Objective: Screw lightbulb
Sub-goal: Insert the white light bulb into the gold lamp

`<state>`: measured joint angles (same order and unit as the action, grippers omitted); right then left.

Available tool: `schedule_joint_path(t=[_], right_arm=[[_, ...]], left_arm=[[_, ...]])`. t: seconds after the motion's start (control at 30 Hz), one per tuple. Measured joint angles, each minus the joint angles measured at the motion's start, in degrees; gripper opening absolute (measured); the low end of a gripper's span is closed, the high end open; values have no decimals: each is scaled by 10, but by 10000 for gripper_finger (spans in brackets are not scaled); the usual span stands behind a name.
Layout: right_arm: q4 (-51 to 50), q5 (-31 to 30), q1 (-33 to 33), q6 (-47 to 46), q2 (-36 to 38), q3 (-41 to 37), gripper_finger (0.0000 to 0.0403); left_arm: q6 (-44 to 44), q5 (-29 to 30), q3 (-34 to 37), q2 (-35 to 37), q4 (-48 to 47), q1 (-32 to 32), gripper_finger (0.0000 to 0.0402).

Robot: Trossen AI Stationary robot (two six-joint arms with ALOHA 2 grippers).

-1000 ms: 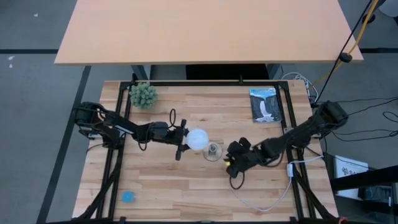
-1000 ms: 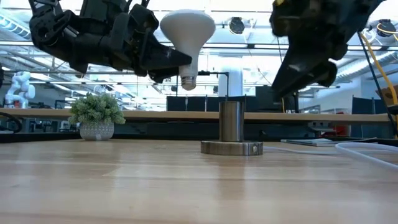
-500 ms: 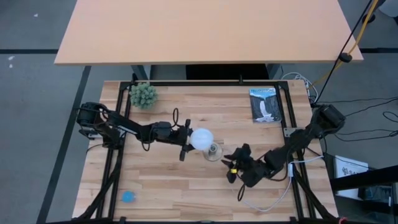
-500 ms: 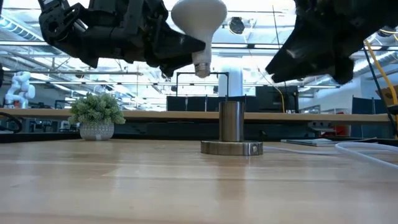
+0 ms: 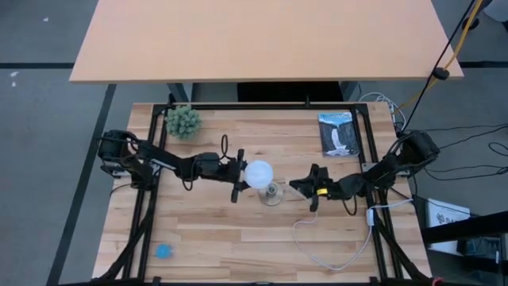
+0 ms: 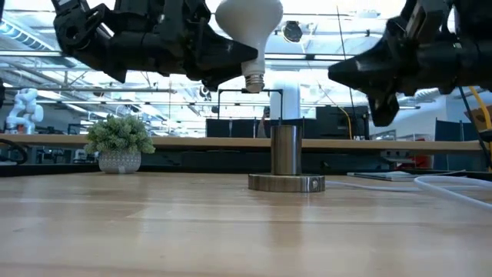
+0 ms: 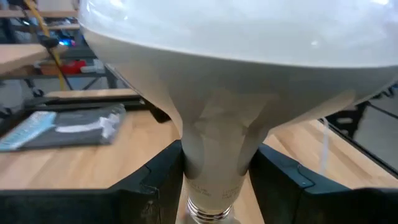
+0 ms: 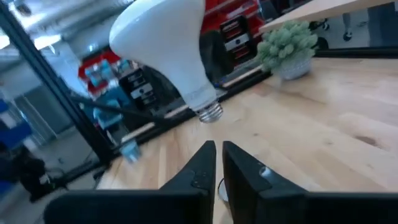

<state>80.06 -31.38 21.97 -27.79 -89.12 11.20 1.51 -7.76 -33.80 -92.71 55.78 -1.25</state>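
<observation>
High view: the left gripper [image 5: 239,175] reaches in from the left side of the wooden counter [image 5: 238,230] and its fingers clamp the lightbulb [image 5: 258,173], whose white globe sits just left of the silvery socket [image 5: 272,193] near the counter's middle; the right gripper [image 5: 308,189] lies just right of the socket, fingers pointing toward it and drawn nearly together with nothing between them; a white cord [image 5: 333,253] loops across the near right part of the counter; a small green plant [image 5: 183,121] stands at the far left, a dark booklet [image 5: 339,133] at the far right, and a blue object [image 5: 163,251] near the front left corner.

Low view: the lightbulb [image 6: 250,27] hangs globe up and screw base down, tilted slightly, its base above and a little left of the upright metal socket [image 6: 286,158] and clear of it; the left gripper [image 6: 219,61] holds it at the neck; the right gripper [image 6: 346,71] hovers to the right, above the counter.

Left wrist view: the dark fingers [image 7: 152,186] press either side of the lightbulb's [image 7: 236,74] narrow neck.

Right wrist view: the two fingers [image 8: 205,165] stand almost touching, empty; the lightbulb [image 8: 168,43] hangs ahead, tilted, with the plant [image 8: 287,46] beyond.
</observation>
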Motion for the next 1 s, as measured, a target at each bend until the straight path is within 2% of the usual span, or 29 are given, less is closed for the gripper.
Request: schedule_joint_path(t=[0.13, 0.27, 0.53, 0.73, 1.0], right_arm=[[12, 2, -2, 3, 0, -6, 18], [-19, 2, -2, 38, 0, 17, 18], [-94, 0, -3, 90, 0, 77, 18], [-142, -1, -3, 131, 0, 122, 18], [-168, -3, -3, 184, 0, 135, 18]], left_arm=[[2, 2, -17, 0, -9, 11, 167], [-6, -18, -28, 0, -9, 21, 167], [-40, -21, -28, 0, -13, 9, 167], [-43, 8, -28, -1, -13, 1, 167], [-70, 4, -85, -82, 9, -3, 167]])
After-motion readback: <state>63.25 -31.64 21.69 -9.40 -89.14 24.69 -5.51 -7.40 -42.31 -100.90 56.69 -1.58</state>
